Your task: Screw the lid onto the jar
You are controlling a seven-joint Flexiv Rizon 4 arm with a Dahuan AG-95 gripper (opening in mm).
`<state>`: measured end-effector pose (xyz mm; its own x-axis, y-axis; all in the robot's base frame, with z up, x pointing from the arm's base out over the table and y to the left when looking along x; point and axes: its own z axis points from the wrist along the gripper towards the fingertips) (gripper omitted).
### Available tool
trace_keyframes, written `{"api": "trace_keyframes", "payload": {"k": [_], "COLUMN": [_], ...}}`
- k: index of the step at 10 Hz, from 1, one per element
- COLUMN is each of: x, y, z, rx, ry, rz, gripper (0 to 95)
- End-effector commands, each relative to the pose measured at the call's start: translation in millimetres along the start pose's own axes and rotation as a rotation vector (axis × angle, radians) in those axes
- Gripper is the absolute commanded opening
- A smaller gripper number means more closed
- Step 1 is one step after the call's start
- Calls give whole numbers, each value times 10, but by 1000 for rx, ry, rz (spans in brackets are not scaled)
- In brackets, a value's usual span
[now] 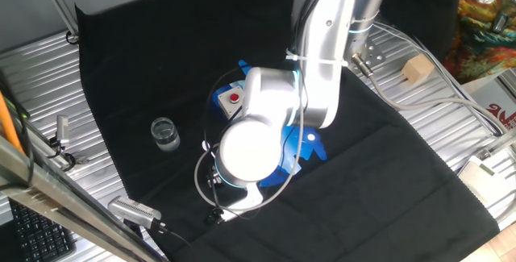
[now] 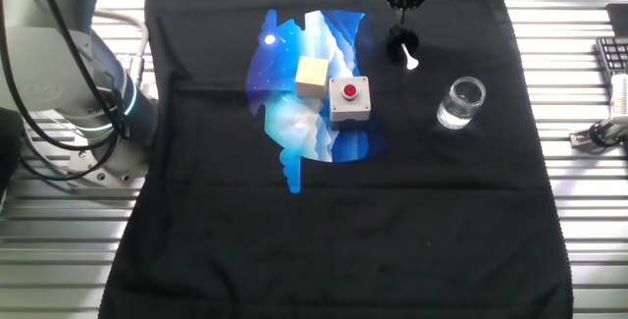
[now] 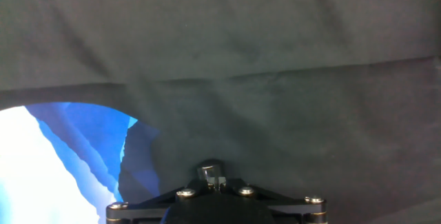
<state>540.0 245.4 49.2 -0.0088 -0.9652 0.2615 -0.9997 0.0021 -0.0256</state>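
The jar is a short clear glass cylinder standing upright on the black cloth; in one fixed view the jar is at the left, clear of the arm. The lid, a black round cap with a white rounded tip, hangs from my gripper over the cloth to the jar's upper left. My gripper hangs just beyond the lid at the cloth's far edge and holds it. In the hand view the fingertips sit close together with part of the lid between them, and no jar shows. The arm's white body hides the gripper in one fixed view.
A grey box with a red button and a tan wooden cube sit on a blue patterned patch, left of the lid. The arm's base stands at the left. Another tan block lies on the ribbed metal table.
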Motion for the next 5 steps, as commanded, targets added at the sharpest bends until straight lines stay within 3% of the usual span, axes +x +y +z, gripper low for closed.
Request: {"api": "trace_keyframes", "payload": {"k": [1,5], "x": [-2,-5], "y": [-4,-2], "z": [35,79], "rx": [4,3], "ry": [-2,-7], "rz": [0,4], "gripper": [0,0]}}
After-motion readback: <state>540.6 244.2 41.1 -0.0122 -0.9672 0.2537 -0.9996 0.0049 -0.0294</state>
